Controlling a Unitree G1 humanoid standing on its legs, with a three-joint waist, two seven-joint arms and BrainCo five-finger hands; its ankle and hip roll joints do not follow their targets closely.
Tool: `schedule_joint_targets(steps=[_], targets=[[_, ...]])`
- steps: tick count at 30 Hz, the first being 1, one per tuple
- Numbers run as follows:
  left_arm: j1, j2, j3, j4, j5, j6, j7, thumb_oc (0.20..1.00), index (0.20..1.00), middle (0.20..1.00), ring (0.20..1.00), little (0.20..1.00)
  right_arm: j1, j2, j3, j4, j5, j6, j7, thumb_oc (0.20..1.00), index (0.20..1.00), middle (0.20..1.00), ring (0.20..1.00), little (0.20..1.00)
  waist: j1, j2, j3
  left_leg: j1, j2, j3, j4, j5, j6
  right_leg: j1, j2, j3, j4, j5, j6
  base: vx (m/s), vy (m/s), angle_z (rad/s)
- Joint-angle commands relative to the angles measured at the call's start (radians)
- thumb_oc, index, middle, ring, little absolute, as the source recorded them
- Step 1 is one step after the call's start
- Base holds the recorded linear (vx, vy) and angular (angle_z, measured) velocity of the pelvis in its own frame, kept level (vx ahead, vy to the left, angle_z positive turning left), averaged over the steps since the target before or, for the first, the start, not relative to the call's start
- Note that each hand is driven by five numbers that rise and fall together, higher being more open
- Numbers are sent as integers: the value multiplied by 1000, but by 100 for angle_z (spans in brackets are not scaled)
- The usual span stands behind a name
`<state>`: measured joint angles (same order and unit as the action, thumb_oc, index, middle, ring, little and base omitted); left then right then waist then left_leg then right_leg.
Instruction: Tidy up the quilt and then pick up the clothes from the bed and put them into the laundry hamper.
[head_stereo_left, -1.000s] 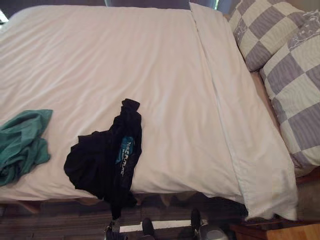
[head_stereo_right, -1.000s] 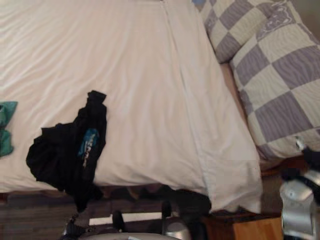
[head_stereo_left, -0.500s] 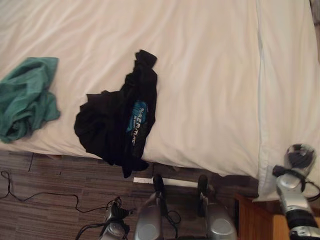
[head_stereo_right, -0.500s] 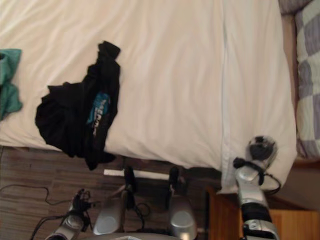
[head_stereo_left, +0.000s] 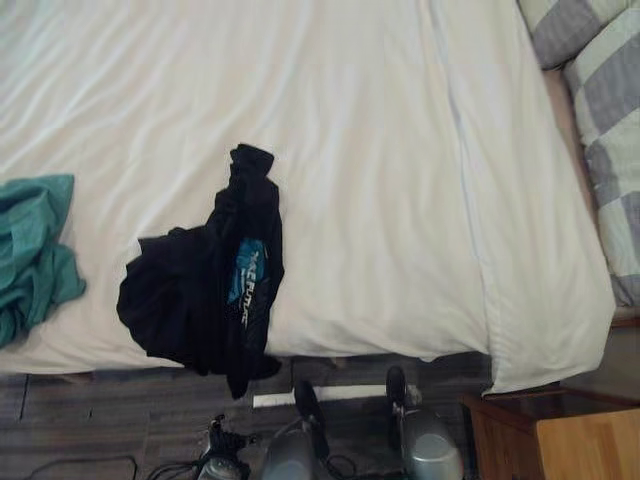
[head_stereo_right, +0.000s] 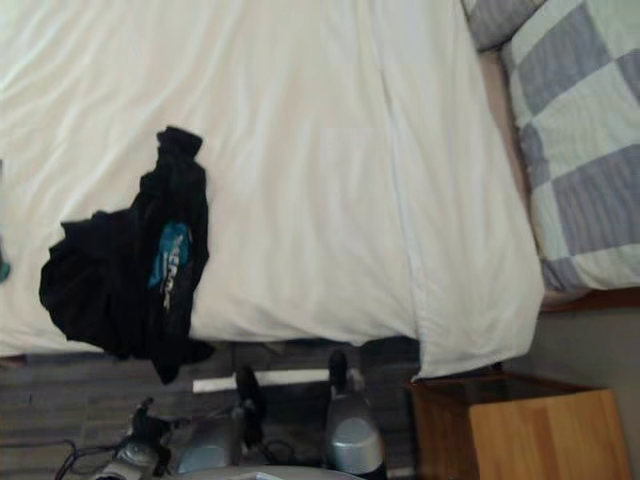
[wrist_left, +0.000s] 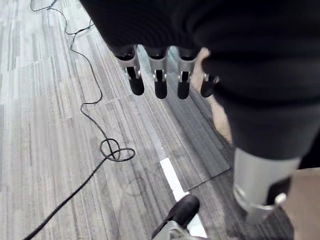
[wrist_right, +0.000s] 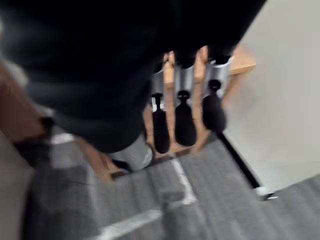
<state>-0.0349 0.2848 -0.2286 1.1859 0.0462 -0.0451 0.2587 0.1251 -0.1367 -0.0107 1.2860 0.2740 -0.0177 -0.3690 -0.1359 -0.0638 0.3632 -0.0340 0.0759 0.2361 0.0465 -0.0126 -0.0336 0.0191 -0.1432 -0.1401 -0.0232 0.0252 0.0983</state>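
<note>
A bedroom: bed (head_stereo_left: 560, 340) under white quilt (head_stereo_left: 330, 150), checked pillows (head_stereo_right: 580, 150), wooden nightstand (head_stereo_right: 520, 430) alongside.

A wide bed (head_stereo_left: 120, 345) fills most of the scene. Two checked pillows (head_stereo_right: 580, 150) in grey and pale squares lie at its right end. Below the near edge runs a dark, grey-brown plank floor (wrist_left: 45, 125). A wooden nightstand (head_stereo_right: 520, 425) stands at the near right, just beside the bed's corner.
</note>
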Motion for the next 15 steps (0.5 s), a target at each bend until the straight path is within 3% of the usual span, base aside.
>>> schedule_joint_targets(steps=[1, 2, 4, 5, 6, 7, 9, 10, 12, 13, 14, 15], targets=[[9, -13, -21, 16, 18, -7, -15, 1000, 1000, 1000, 1000, 1000, -49, -84, 25, -13, -61, -1, 29, 1000, 1000, 1000, 1000, 1000, 6, 8, -40, -102, 67, -3, 251, -36, -100, -88, -69, 4, 107, -80, 51, -47, 121, 39], [-7, -17, -33, 14, 18, -7, -14, 1000, 1000, 1000, 1000, 1000, -81, -107, 54, -28, -95, -3, 34, 1000, 1000, 1000, 1000, 1000, 13, 15, -32, -124, 81, -19, 308, -8, -125, -73, -69, 1, 100, -84, 44, -37, 187, 35], [-20, -20, -41, 23, 36, -8, -15, 1000, 1000, 1000, 1000, 1000, -100, -133, 104, -52, -182, 6, 44, 1000, 1000, 1000, 1000, 1000, 21, 17, -39, -125, 130, -24, 277, 8, -137, -63, -99, -6, 88, -82, 53, 25, 302, 32], [-23, -24, -45, 26, 49, -6, -19, 1000, 1000, 1000, 1000, 1000, -104, -139, 128, -59, -224, 16, 54, 1000, 1000, 1000, 1000, 1000, 23, 20, -54, -113, 168, -24, 228, 2, -133, -61, -122, -11, 80, -71, 69, 136, 426, 21], [-22, -25, -49, 40, 66, -2, -22, 1000, 1000, 1000, 1000, 1000, -106, -151, 152, -61, -258, 22, 56, 1000, 1000, 1000, 1000, 1000, 30, 25, -71, -86, 221, -37, 124, 33, -141, -50, -147, -13, 64, -56, 96, 168, 444, 26], [-25, -31, -43, 47, 56, -3, -28, 1000, 1000, 1000, 1000, 1000, -102, -152, 158, -73, -262, 19, 68, 1000, 1000, 1000, 1000, 1000, 31, 28, -84, -77, 246, -31, 65, 60, -143, -41, -164, -25, 48, -46, 114, 169, 490, 30], [-44, -33, -29, 69, 47, 1, -18, 1000, 1000, 1000, 1000, 1000, -101, -151, 169, -88, -293, 33, 80, 1000, 1000, 1000, 1000, 1000, 19, 35, -119, -45, 325, 12, -23, 112, -177, -32, -221, -46, 21, -16, 150, 134, 527, 50], [-44, -35, -32, 84, 59, 7, -18, 1000, 1000, 1000, 1000, 1000, -97, -150, 155, -85, -280, 34, 89, 1000, 1000, 1000, 1000, 1000, 22, 41, -131, -31, 330, 28, -43, 110, -185, -19, -239, -74, 13, 1, 164, 184, 514, 45], [-60, -28, -30, 87, 37, 8, -19, 1000, 1000, 1000, 1000, 1000, -116, -135, 136, -126, -240, 26, 102, 1000, 1000, 1000, 1000, 1000, 21, 19, -140, -71, 300, 5, 34, 74, -188, -24, -287, -67, 53, 43, 164, 193, 419, 21], [-66, -20, -21, 86, 29, 7, -23, 1000, 1000, 1000, 1000, 1000, -121, -125, 123, -125, -218, 30, 108, 1000, 1000, 1000, 1000, 1000, 22, 2, -138, -68, 267, 13, 55, 45, -170, -43, -309, -35, 101, 91, 164, 154, 366, 25], [-73, -9, -17, 82, 22, 10, -19, 1000, 1000, 1000, 1000, 1000, -131, -115, 127, -123, -210, 29, 104, 1000, 1000, 1000, 1000, 1000, 24, -4, -129, -58, 252, 31, 68, 27, -153, -55, -322, -43, 158, 126, 156, 129, 435, 14], [-75, 8, -23, 81, 32, 13, -19, 1000, 1000, 1000, 1000, 1000, -145, -99, 140, -120, -204, 31, 103, 1000, 1000, 1000, 1000, 1000, 24, -2, -123, -44, 236, 46, 59, 23, -133, -91, -299, -35, 234, 123, 134, 116, 492, -13]])
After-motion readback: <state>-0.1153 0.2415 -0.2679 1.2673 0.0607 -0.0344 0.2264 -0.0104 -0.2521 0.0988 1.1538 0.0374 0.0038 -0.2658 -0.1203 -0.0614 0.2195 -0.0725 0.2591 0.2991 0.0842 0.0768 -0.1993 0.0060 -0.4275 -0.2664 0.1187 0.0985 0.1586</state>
